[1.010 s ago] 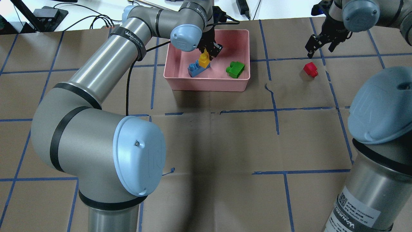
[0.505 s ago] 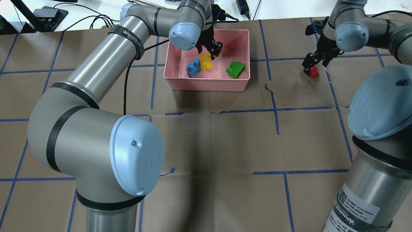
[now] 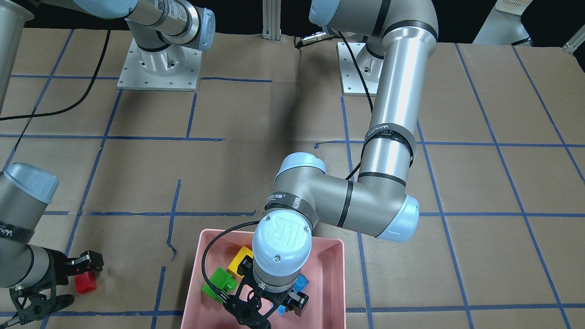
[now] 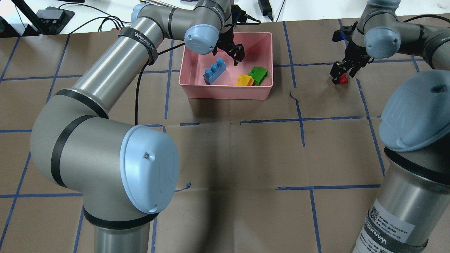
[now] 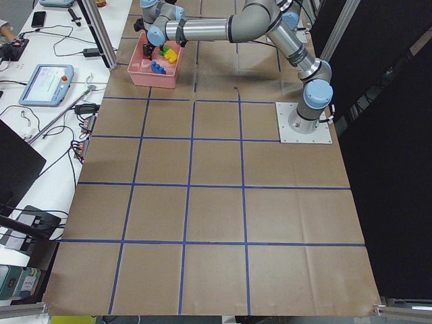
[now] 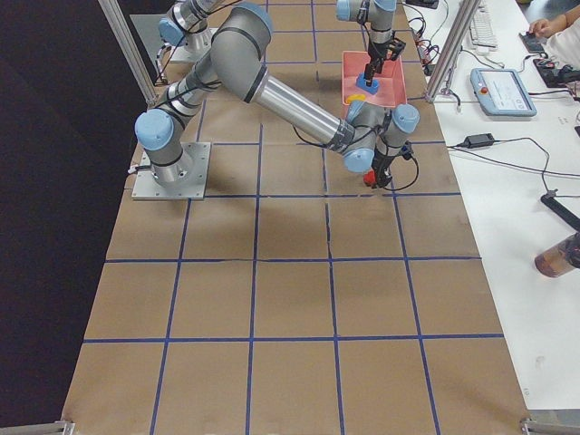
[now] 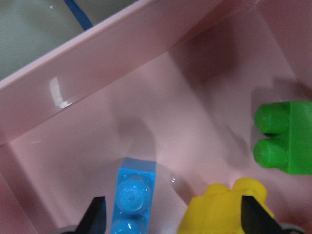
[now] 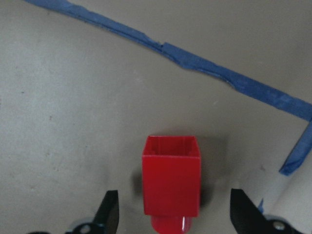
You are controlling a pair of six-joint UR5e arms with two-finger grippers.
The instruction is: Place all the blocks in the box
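Note:
The pink box (image 4: 259, 45) holds the blue brick (image 4: 214, 71), the yellow brick (image 4: 244, 80) and the green brick (image 4: 258, 75); the yellow one lies against the green one. My left gripper (image 4: 234, 53) is open and empty above the box floor. In the left wrist view its fingertips (image 7: 97, 215) stand wide over the blue brick (image 7: 131, 195) and yellow brick (image 7: 226, 209). The red brick (image 4: 343, 79) lies on the table right of the box. My right gripper (image 8: 178, 212) is open, one finger on each side of the red brick (image 8: 171, 183), not touching it.
Brown paper with blue tape lines (image 4: 300, 119) covers the table. The box stands near the far edge, with cables and devices (image 4: 52, 15) on the white bench beyond. In the front-facing view the red brick (image 3: 85, 282) lies left of the box (image 3: 330, 283).
My left gripper let go of the yellow brick, which moved from beside the blue brick to the green one. My right gripper came down around the red brick.

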